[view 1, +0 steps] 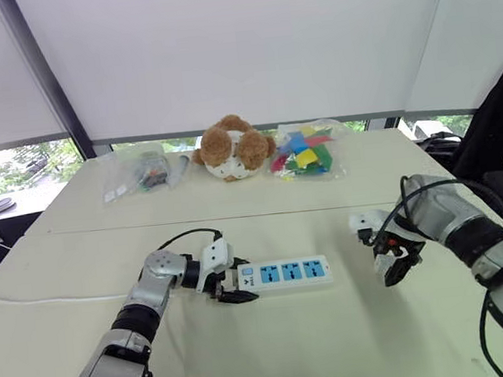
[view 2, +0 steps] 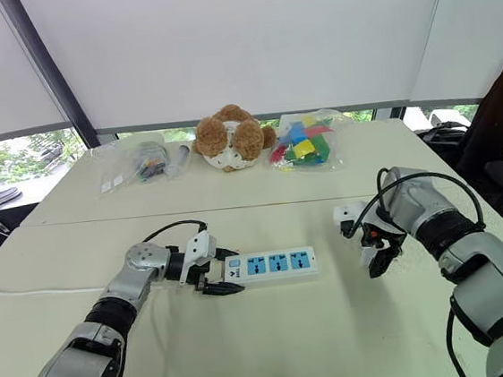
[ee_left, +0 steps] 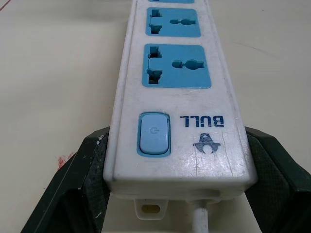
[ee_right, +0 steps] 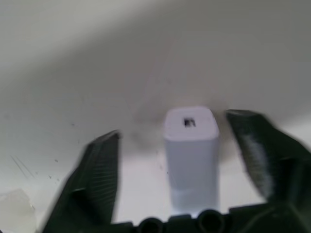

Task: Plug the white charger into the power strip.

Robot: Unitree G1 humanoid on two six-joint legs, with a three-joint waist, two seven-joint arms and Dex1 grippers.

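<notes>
On the cream table (view 1: pixel 277 348) we are clamping our left gripper (view 1: pixel 229 287) on the switch end of the strip (view 1: pixel 284 273) to steady it; our right gripper (ee_right: pixel 187 160) is hanging spread around the charger (ee_right: pixel 190 155), ready to grasp.

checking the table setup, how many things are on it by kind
power strip: 1
white charger: 1
plush toy: 1
clear bags of items: 2
total: 5
</notes>
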